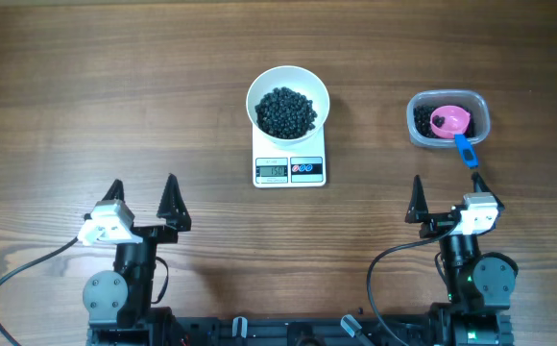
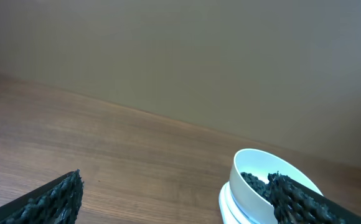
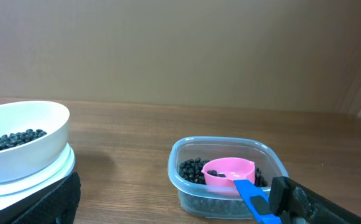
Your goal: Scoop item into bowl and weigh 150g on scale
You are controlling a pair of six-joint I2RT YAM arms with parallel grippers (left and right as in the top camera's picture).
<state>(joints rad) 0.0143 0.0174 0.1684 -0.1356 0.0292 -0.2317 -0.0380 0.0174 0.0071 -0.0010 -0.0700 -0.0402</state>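
The left hand (image 1: 143, 185) is hovering with fingers spread wide over open brown wood-grain bench (image 1: 67, 77). At centre, a round white bowl (image 1: 288, 71) is sitting on a small white rectangular scale (image 1: 289, 156), with tiny glossy black beads (image 1: 286, 111) heaped inside. The right hand (image 1: 448, 185) is gaping empty just short of a clear plastic tub (image 1: 482, 104), which is holding more beads and a pink scoop (image 1: 450, 121) whose blue handle (image 1: 465, 150) is jutting over the near rim.
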